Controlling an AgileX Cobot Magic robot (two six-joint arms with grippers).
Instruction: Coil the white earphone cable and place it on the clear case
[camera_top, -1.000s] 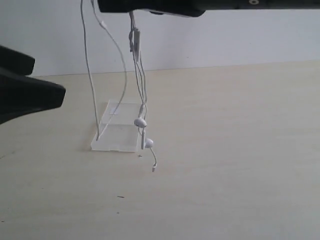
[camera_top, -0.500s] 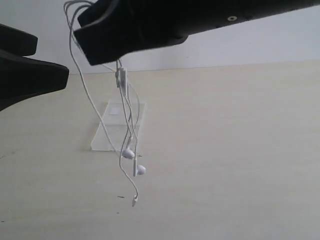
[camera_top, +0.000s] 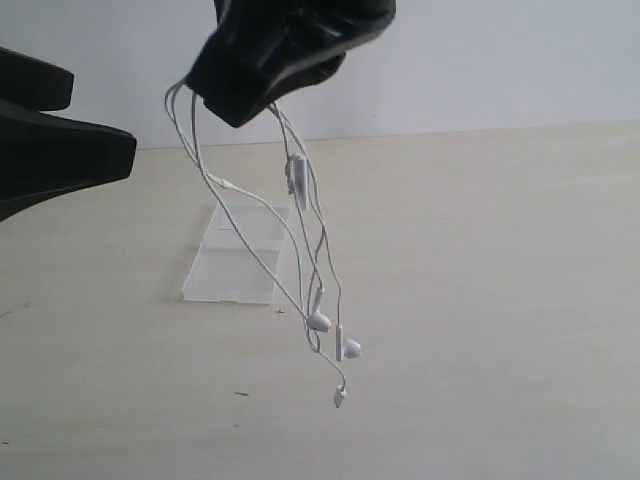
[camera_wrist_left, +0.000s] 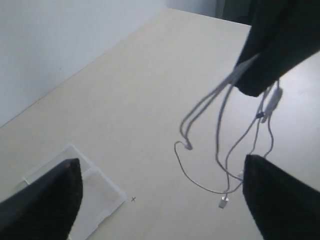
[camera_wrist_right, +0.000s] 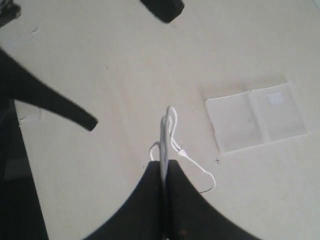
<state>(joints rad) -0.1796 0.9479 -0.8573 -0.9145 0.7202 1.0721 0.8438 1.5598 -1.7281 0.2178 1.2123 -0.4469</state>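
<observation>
Pinching white earphone cable (camera_top: 297, 180), right claw (camera_top: 240, 98) hovers; clear case (camera_top: 240, 255) lies apart.

You are looking at a robot test station, the kind that stands in a laboratory or a research room. The desk (camera_top: 480, 300) has a pale top with a light wood pattern and a few small dark marks, and it ends directly at a plain white wall (camera_top: 500, 70). Two black machine arms work over it: the left end effector (camera_top: 102, 124) comes in from the side and the right end effector (camera_top: 235, 105) from above. The things here are small practice objects: the clear case (camera_top: 235, 262) lies flat on the desk, and the white earphone cable (camera_top: 297, 180) hangs from the right end effector. What the rest of the room is like, you cannot tell from these views
</observation>
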